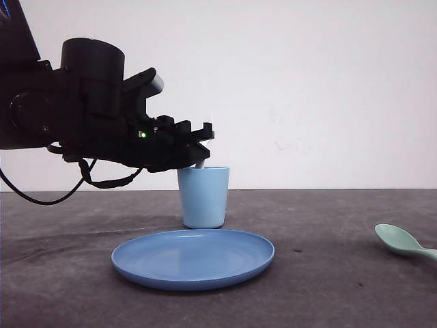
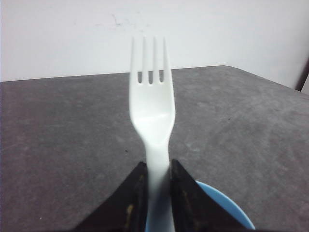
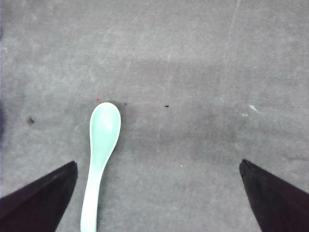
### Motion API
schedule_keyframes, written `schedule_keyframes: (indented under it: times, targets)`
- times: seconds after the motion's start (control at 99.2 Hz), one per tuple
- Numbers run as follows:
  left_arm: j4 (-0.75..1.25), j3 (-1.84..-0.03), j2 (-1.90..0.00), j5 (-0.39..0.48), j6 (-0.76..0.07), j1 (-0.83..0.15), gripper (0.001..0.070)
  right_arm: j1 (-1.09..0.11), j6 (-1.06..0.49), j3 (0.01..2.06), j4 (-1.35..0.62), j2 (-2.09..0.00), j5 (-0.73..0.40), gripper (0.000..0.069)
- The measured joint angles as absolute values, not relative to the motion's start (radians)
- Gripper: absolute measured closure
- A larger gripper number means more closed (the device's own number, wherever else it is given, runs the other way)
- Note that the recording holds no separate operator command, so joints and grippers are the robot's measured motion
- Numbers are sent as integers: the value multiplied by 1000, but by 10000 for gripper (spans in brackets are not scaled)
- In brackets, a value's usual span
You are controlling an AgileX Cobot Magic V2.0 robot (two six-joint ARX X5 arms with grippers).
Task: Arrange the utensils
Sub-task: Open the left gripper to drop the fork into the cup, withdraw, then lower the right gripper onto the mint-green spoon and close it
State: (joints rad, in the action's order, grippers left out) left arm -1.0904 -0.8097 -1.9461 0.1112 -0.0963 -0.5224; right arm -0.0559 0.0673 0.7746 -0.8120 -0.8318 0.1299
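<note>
Nearest the camera lies the blue plate [image 1: 193, 260], bare, with the light blue cup [image 1: 203, 197] just behind it. Above the cup, the left gripper [image 2: 158, 188] pinches the white fork [image 2: 152, 116] by its handle, not yet released. Far right, the mint-green spoon [image 3: 100, 154] waits untouched on the table, clear of the right gripper.

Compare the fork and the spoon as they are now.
The fork is white with four tines; the spoon is mint green with an oval bowl. The fork is clamped in the left gripper above the light blue cup; the spoon lies loose on the table, clear of the right gripper.
</note>
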Motion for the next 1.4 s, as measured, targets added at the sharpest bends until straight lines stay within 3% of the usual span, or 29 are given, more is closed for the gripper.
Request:
schedule_keyframes:
  times: [0.151,0.363,0.575,0.726,0.978,1.159,1.401]
  targets:
    - [-1088,-810,-1946,111,-97,-523,650,-56,67,775,-812,-832,130,12]
    - [-1089,-810,-1946,111,-96,-527,493,-56,67,775,-812,-832,130,12]
    - [-1041,-810,-1923,111,-97,-527,476,-56,67,775,-809,-838,135,12]
    - [-927,-810,-1793,111,-97,-527,476,-56,68,775,-796,-872,205,12]
    - [-613,-810,-1503,111,-97,-516,476,-57,68,775,-752,-995,338,12]
    - [-293,-810,-1278,99,-97,-461,476,-80,70,775,-693,-1101,366,12]
    - [81,-810,-1011,-22,-97,-338,476,-130,72,775,-610,-1249,367,12]
